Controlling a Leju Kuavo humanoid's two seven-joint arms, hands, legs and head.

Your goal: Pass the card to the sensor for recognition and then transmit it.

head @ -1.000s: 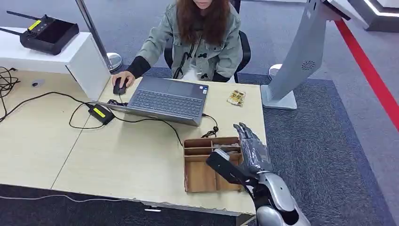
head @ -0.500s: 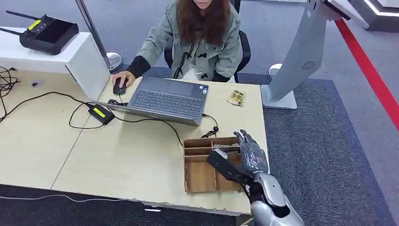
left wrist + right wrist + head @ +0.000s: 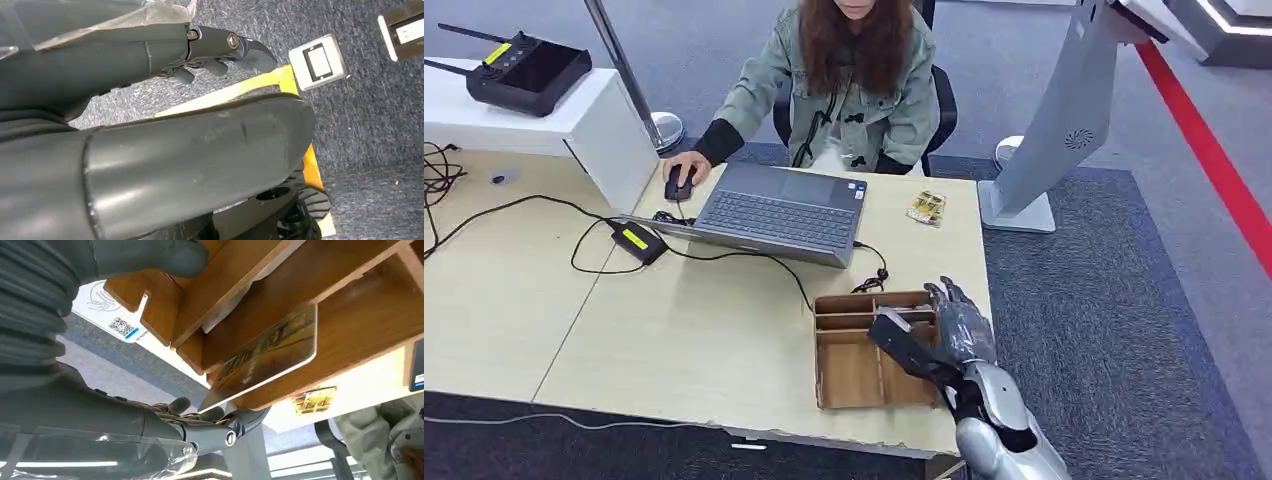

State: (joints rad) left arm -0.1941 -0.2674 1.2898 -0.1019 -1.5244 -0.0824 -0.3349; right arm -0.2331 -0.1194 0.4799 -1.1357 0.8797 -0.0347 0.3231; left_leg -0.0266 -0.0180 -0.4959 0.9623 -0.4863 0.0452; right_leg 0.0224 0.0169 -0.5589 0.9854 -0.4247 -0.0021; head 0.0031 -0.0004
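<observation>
My right hand (image 3: 951, 335) hangs over the right end of the wooden divider box (image 3: 824, 372) near the desk's front edge, its thumb above the compartments and its fingers by the right wall. In the right wrist view a gold-brown card (image 3: 272, 355) stands tilted inside the box (image 3: 360, 315), between the thumb and the fingers (image 3: 207, 427). The fingers are spread near the card's edge and I cannot tell if they touch it. A second gold card (image 3: 927, 208) lies on the desk by the laptop. My left hand (image 3: 220, 50) hangs over the carpet, holding nothing.
A person (image 3: 844, 70) sits across the desk with a hand on a mouse (image 3: 678, 185) beside an open laptop (image 3: 779, 212). Cables and a power brick (image 3: 637, 241) lie to the left. A white kiosk stand (image 3: 1064, 125) rises off the desk's far right corner.
My right hand has sunk a little and drawn back toward me over the box, with its thumb about where it was. Nothing else has moved.
</observation>
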